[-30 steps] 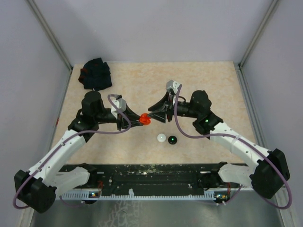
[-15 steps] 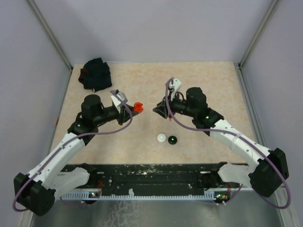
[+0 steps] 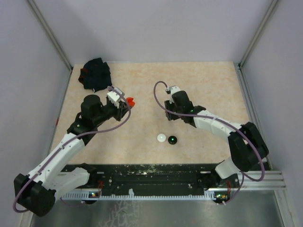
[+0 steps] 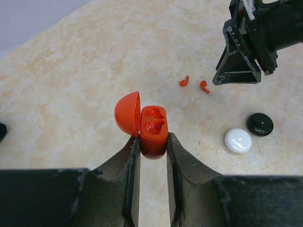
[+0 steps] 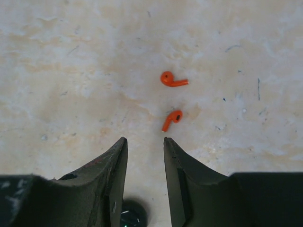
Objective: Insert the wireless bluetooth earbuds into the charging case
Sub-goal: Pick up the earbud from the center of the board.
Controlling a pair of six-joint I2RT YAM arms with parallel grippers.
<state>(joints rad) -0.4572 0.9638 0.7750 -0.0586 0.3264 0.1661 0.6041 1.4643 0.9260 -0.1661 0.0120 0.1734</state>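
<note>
My left gripper (image 3: 128,102) is shut on the base of an open red charging case (image 4: 152,130) and holds it above the table. Its lid (image 4: 127,113) is swung open to the left, and both sockets look empty. Two tiny red earbuds (image 5: 171,80) (image 5: 172,118) lie loose on the table. They also show in the left wrist view (image 4: 184,82) (image 4: 204,86). My right gripper (image 5: 144,139) is open and empty, pointing down, with its fingertips still well above the earbuds. In the top view the right gripper (image 3: 169,115) is at mid-table.
A white disc (image 3: 162,138) and a black disc (image 3: 173,140) lie side by side near the front middle of the table. The black disc also shows between my right fingers (image 5: 132,213). A black fabric bundle (image 3: 96,74) lies at the back left corner.
The two grippers met at the red case, then parted. My left gripper drew back left with the case. My right gripper moved over the loose earbuds.
</note>
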